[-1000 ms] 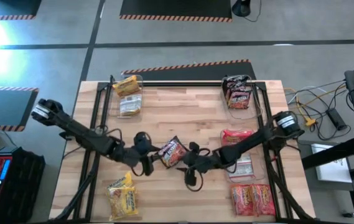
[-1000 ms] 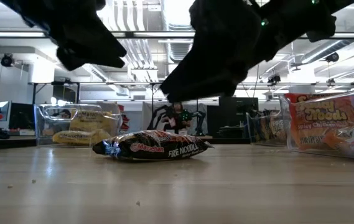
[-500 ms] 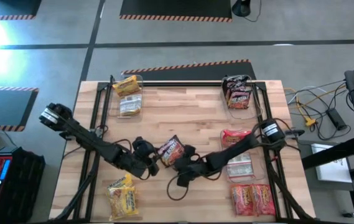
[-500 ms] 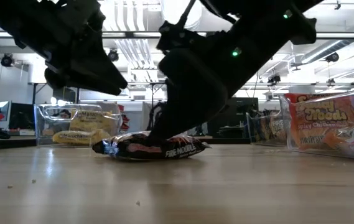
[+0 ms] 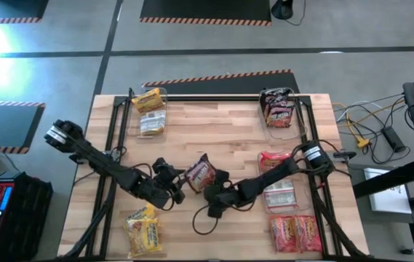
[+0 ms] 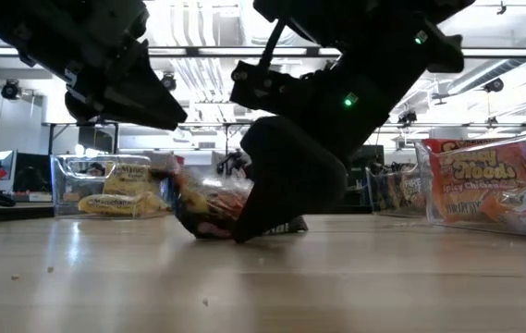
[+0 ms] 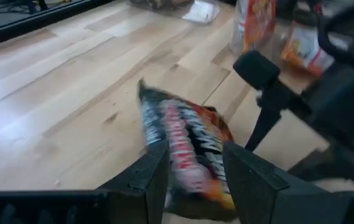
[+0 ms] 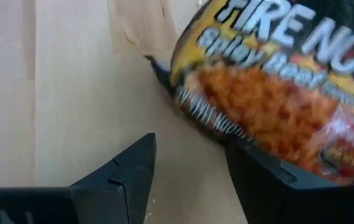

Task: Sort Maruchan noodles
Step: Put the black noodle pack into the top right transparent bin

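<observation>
Dark noodle packet (image 5: 201, 173) tilted, blurred; right claw (image 5: 212, 191) touching.

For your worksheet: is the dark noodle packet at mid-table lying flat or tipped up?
Tipped up: the dark packet stands on edge against the right hand.

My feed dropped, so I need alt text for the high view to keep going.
Both arms meet over one dark Fire Noodle packet at the middle of the wooden table, the left gripper at its left side and the right gripper at its right. Clear bins of sorted packets stand at the far corners and right edge, and yellow packets lie near left.
</observation>
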Tool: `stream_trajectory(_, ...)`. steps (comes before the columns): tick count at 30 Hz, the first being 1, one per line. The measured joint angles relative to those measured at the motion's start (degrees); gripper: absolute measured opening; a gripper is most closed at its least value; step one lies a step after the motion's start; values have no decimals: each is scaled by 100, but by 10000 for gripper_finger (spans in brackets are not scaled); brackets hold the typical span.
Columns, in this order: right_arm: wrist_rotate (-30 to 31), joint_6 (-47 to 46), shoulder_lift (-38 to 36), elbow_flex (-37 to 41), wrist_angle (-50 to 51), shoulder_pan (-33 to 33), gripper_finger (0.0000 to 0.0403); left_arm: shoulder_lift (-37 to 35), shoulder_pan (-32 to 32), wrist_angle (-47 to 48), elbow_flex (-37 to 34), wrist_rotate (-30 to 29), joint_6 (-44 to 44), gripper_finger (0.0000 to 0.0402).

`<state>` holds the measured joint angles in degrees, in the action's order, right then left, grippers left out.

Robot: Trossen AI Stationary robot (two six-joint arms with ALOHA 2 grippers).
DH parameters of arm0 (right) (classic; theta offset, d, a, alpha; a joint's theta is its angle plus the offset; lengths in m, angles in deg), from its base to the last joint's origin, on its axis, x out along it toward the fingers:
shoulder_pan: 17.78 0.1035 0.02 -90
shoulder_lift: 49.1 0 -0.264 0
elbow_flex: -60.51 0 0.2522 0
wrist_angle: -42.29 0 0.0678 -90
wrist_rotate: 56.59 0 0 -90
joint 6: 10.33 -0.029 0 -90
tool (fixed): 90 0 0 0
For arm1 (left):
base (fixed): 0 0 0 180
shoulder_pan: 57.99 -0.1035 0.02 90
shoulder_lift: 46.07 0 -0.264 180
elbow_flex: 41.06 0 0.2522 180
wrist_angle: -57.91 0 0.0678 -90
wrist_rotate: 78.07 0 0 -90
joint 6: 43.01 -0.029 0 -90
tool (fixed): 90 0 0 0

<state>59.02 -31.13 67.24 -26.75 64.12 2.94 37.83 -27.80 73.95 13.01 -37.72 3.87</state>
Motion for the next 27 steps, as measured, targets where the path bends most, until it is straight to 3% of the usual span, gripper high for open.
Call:
stream_trajectory(6, -131, 2, -17, -23, 118, -7, 187, -46, -37, 90, 9, 819, -430, 132)
stream_trajectory(12, -221, 235, -191, -134, 355, 8, 187, -79, -46, 326, 121, 1101, -935, 131)
stream_trajectory(21, 586, 282, -413, -188, 52, -144, 187, -123, -68, 1518, 166, 780, -514, 131)
stream_trajectory(27, 928, -92, -224, -147, 21, -261, 187, -145, -74, 1578, 44, 772, -99, 131)
